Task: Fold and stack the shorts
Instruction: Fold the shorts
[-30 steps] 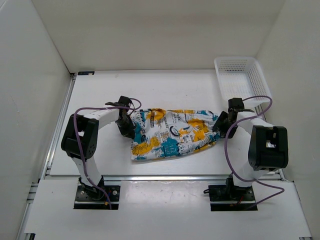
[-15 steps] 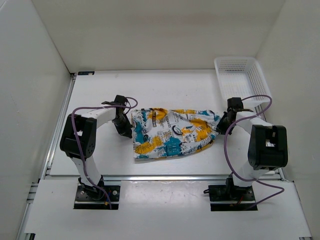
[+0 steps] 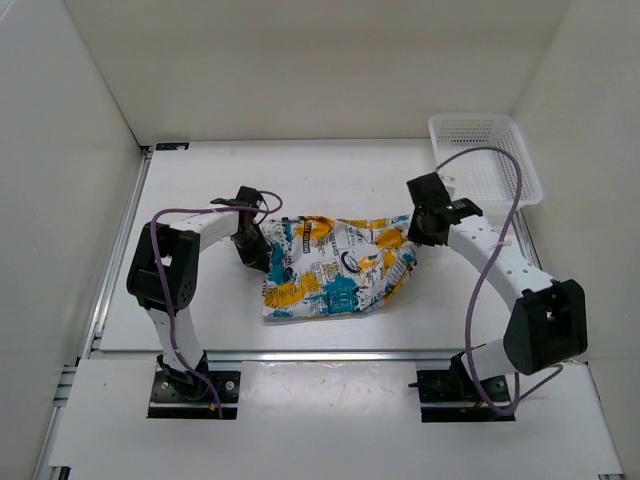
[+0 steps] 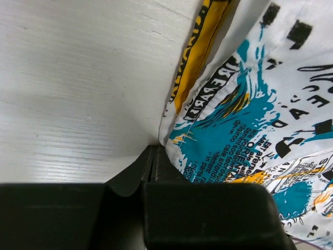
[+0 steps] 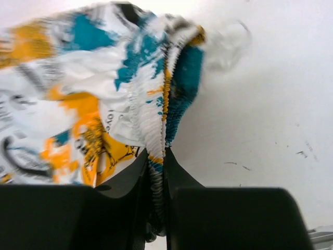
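Observation:
The shorts (image 3: 335,268), white with teal, yellow and black print, lie bunched in the middle of the table. My left gripper (image 3: 256,250) is low at their left edge. In the left wrist view its jaws (image 4: 154,155) are closed, with the corner of the shorts (image 4: 244,114) pinched at the tips. My right gripper (image 3: 420,226) is raised above the table at the shorts' right end. In the right wrist view it (image 5: 156,165) is shut on the ribbed waistband (image 5: 156,120), and the fabric hangs away from it to the left.
A white plastic mesh basket (image 3: 485,160) stands at the back right corner, just behind the right arm. White walls enclose the table on the left, back and right. A metal rail (image 3: 330,353) runs along the near edge.
My right gripper has lifted and moved left and farther back, carrying the shorts' right end with it, so the shorts are shorter and more bunched. My left gripper has barely shifted.

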Available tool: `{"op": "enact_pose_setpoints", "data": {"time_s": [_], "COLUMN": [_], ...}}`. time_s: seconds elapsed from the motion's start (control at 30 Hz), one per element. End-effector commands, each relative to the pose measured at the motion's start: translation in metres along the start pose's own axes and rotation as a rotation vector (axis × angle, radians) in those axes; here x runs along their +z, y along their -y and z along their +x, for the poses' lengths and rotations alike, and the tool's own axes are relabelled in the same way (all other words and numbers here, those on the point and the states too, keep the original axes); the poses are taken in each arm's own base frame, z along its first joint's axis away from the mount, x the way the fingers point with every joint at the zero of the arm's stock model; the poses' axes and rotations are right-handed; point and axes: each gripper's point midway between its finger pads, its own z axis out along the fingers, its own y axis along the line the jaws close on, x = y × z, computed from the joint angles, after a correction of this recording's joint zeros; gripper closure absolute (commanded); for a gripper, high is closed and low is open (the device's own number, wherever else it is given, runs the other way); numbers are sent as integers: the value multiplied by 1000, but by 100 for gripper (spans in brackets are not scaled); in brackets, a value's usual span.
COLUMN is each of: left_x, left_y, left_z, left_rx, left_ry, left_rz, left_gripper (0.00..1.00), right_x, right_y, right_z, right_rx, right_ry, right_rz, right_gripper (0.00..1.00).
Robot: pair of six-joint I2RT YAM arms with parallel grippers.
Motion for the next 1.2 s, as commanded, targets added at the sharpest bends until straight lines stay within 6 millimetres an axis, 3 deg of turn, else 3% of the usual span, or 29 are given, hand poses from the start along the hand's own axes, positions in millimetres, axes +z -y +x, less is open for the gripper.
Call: {"op": "enact_pose_setpoints", "data": {"time_s": [0.0,0.03,0.13,0.2,0.23,0.3,0.33,0.37,0.4,0.43,0.47,0.53,0.6,0.77,0.8,0.83,0.87,0.9,0.93,0.97,1.0,1.03,1.07,1.1,1.13,1.17], "left_x": [-4,-7,-15,-17,-17,-19,-23,-21,-24,-24,-24,-24,-24,-31,-38,-46,-49,-54,-61,-70,-79,-86,-98,-102,-110,-114], "left_y": [8,7,10,7,5,2,1,-1,-4,-4,-4,-4,-6,-6,-7,-9,-13,-17,-25,-27,-34,-45,-48,-53,-57,-61], "left_z": [-6,-5,-7,-8,-10,-9,-12,-10,-11,-11,-11,-11,-9,-10,-14,-19,-20,-21,-28,-35,-42,-48,-56,-61,-65,-67], "left_rx": [10,11,14,14,6,8,9,8,10,10,10,10,9,11,2,-1,2,-3,-22,-14,-22,-50,-46,-55,-60,-61], "left_ry": [25,29,49,54,56,49,61,54,56,56,56,56,49,54,66,83,84,74,91,108,136,141,174,184,203,203], "left_rz": [19,22,40,41,40,48,54,49,47,47,47,47,42,54,61,69,66,54,45,50,34,25,37,27,31,26], "left_gripper": [89,89,89,89,89,89,89,89,89,89,89,89,89,89,89,89,87,84,82,79,76,74,73,73,71,71], "right_x": [-50,-65,-93,-95,-112,-108,-121,-123,-118,-128,-119,-128,-117,-113,-110,-113,-118,-124,-124,-141,-137,-154,-156,-144,-157,-155], "right_y": [-27,-42,-101,-124,-150,-172,-191,-202,-219,-234,-247,-271,-288,-332,-339,-350,-358,-363,-363,-365,-359,-352,-348,-334,-320,-311], "right_z": [-16,-24,-8,1,2,14,17,22,40,38,51,61,77,82,84,83,83,81,81,70,73,64,58,67,53,50], "right_rx": [-108,-116,-275,-350,-388,-461,-495,-521,-578,-588,-618,-649,-693,-711,-720,-714,-721,-711,-711,-691,-697,-675,-654,-649,-607,-580], "right_ry": [116,152,187,184,219,222,249,251,231,250,225,233,216,237,241,253,250,258,258,295,289,313,329,307,332,330], "right_rz": [-7,-38,-107,-98,-149,-139,-177,-191,-204,-234,-238,-284,-285,-410,-430,-466,-499,-522,-522,-557,-551,-577,-587,-551,-559,-555], "right_gripper": [100,100,100,100,100,100,100,100,100,100,100,100,100,100,98,86,65,42,25,22,19,18,18,18,23,28]}}
